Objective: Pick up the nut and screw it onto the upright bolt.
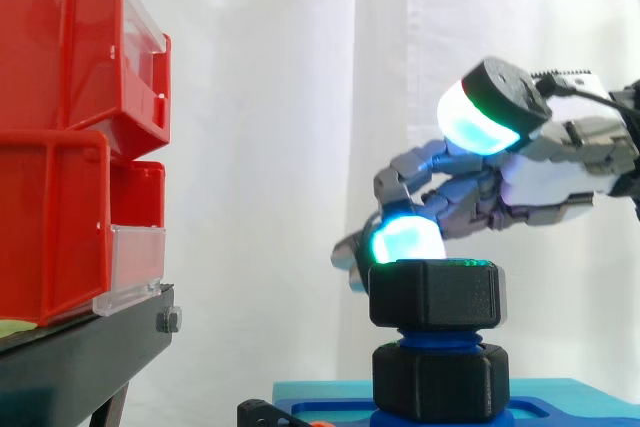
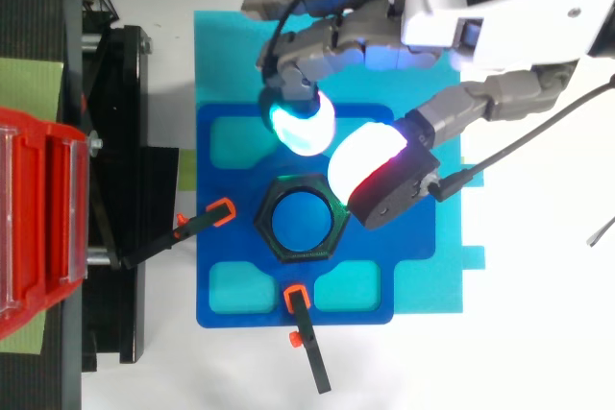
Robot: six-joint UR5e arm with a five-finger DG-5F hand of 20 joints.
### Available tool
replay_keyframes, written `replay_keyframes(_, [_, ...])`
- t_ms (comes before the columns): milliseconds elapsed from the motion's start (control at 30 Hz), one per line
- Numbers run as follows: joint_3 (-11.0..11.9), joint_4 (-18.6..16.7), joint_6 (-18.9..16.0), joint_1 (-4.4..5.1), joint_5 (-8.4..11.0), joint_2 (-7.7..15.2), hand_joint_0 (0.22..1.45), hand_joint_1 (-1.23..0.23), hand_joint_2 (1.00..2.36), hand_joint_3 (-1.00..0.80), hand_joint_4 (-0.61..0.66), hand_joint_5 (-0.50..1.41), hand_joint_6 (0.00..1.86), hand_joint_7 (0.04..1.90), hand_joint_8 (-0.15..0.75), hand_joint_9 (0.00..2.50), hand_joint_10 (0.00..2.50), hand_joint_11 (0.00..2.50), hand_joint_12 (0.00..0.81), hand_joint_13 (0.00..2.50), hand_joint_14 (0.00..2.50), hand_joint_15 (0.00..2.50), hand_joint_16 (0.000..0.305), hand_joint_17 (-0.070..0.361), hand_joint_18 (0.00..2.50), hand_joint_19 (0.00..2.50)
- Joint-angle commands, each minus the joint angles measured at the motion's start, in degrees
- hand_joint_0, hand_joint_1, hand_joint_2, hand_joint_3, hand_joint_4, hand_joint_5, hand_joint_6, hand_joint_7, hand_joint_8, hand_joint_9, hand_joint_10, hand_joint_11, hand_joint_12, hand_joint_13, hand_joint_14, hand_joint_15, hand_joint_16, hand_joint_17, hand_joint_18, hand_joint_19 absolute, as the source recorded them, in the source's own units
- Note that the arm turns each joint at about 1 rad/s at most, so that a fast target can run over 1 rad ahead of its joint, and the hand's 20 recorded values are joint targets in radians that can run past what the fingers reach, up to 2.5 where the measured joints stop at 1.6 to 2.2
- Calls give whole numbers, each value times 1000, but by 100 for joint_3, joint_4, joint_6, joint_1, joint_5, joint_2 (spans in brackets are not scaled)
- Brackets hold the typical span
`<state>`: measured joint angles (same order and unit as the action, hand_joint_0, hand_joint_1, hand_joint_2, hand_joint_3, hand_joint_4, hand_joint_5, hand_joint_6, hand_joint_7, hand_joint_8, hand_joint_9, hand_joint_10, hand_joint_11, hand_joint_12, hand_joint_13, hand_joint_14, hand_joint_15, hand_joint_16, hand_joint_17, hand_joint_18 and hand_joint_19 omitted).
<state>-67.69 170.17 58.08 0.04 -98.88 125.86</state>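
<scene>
A black hex nut (image 1: 435, 294) sits on top of the upright blue bolt (image 1: 440, 334), whose thread shows just below it. From above, the nut (image 2: 265, 221) rings the blue bolt end (image 2: 300, 223). My hand (image 2: 461, 7) hovers over the nut's far right side, open, its fingers loosely bent and holding nothing. One glowing cyan fingertip (image 1: 405, 237) hangs just above and behind the nut's top edge. The thumb pad (image 1: 485, 112) is raised well clear; from above the thumb pad (image 2: 370, 165) lies by the nut's upper right corner.
A second black hex piece (image 1: 440, 382) sits lower on the bolt, on the blue fixture plate (image 2: 231, 237) over a cyan mat (image 2: 211, 45). Two orange-tipped clamps (image 2: 221, 211) (image 2: 296, 297) hold the plate. Red bins (image 1: 60, 147) on a black stand (image 1: 80, 347) are at the left.
</scene>
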Motion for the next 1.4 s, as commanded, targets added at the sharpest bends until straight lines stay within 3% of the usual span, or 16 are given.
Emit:
replay_keyframes(0, [230, 131, 2, -13, -8, 0, 515, -104, 1000, -500, 243, -122, 503, 894, 238, 486, 0, 0, 284, 243, 0, 0, 32, 71, 0, 0])
replay_keyframes(100, [274, 139, 10, 4, -8, 0, 510, -97, 1000, -500, 200, -151, 502, 738, 220, 410, 0, 0, 291, 191, 0, 0, 34, 77, 0, 0])
replay_keyframes(367, [203, -80, 142, 163, 18, 8, 490, -23, 1000, -500, 144, -189, 501, 634, 167, 120, 0, 0, 315, 0, 0, 0, 42, 94, 0, 0])
replay_keyframes(500, [28, -502, 169, 338, 282, 8, 482, 28, 1000, -500, 111, -211, 501, 625, 151, 0, 0, 0, 319, 0, 0, 0, 45, 102, 0, 0])
replay_keyframes(600, [19, -608, 160, 417, 405, 8, 481, 36, 1000, -500, 109, -213, 501, 626, 147, 0, 0, 0, 320, 0, 0, 0, 46, 103, 0, 0])
replay_keyframes(700, [19, -564, 160, 444, 431, 8, 481, 37, 1000, -500, 107, -214, 501, 626, 148, 0, 0, 0, 320, 0, 0, 0, 46, 103, 0, 0])
replay_keyframes(867, [19, -274, 125, 584, 519, 8, 483, 37, 1000, -500, 120, -210, 501, 648, 160, 0, 0, 0, 323, 0, 0, 0, 45, 102, 0, 0])
replay_keyframes(1367, [10, -256, 248, 725, 677, 17, 492, 17, 1000, -500, 155, -190, 502, 760, 191, 57, 0, 0, 326, 0, 0, 0, 44, 100, 0, 0])
